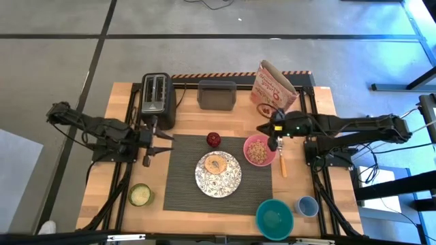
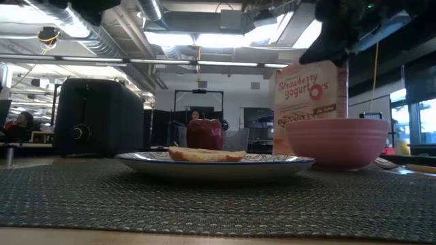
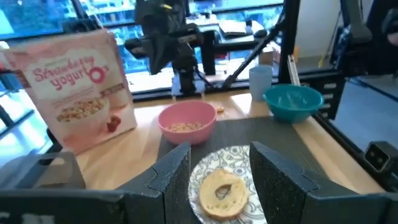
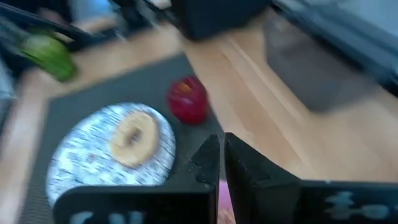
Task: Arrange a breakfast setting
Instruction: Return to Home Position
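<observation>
A dark grey ribbed mat [image 1: 180,184] lies at the table's middle. On it stand a white patterned plate [image 1: 231,180] holding a toasted bagel [image 1: 216,163], a red apple [image 1: 214,139] at the mat's far edge, and a pink bowl [image 1: 259,150] with cereal at its right edge. A small spoon [image 1: 282,165] lies on the wood just right of the bowl. My right gripper [image 1: 273,141] hovers over the bowl's right rim, fingers shut [image 4: 222,162], with nothing between them. My left gripper [image 1: 162,143] is open and empty at the mat's left far corner, facing the plate [image 3: 221,180].
A black toaster [image 1: 157,93], a dark box [image 1: 216,94] and a strawberry yogurt cereal box [image 1: 274,87] stand along the far edge. A teal bowl [image 1: 274,218] and a blue cup [image 1: 306,205] stand near right. A green cup [image 1: 140,195] stands near left.
</observation>
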### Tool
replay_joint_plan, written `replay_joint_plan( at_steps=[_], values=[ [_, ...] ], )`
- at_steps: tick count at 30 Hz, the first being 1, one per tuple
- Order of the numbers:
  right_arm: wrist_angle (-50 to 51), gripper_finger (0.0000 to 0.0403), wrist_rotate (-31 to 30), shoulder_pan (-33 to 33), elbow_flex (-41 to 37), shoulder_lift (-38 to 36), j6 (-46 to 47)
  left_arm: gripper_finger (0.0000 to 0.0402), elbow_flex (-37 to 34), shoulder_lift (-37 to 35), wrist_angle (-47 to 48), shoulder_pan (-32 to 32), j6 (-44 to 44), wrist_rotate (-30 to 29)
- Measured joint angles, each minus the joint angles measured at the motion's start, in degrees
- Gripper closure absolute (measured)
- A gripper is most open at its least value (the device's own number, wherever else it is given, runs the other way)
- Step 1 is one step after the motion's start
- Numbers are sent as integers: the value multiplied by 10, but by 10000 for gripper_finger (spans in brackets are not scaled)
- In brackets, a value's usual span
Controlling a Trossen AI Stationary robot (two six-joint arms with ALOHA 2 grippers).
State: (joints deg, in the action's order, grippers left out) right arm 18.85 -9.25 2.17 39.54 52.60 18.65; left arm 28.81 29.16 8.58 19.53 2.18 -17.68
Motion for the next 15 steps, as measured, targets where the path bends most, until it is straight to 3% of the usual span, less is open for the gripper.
replay_joint_plan(
  at_steps=[9,15],
  values=[
    [-205,386,70,0,-138,-139,-71,242,-54,-61,-6,0,-1,22],
    [-250,386,70,0,-210,-242,-85,242,-94,-64,-42,0,-34,18]
  ],
)
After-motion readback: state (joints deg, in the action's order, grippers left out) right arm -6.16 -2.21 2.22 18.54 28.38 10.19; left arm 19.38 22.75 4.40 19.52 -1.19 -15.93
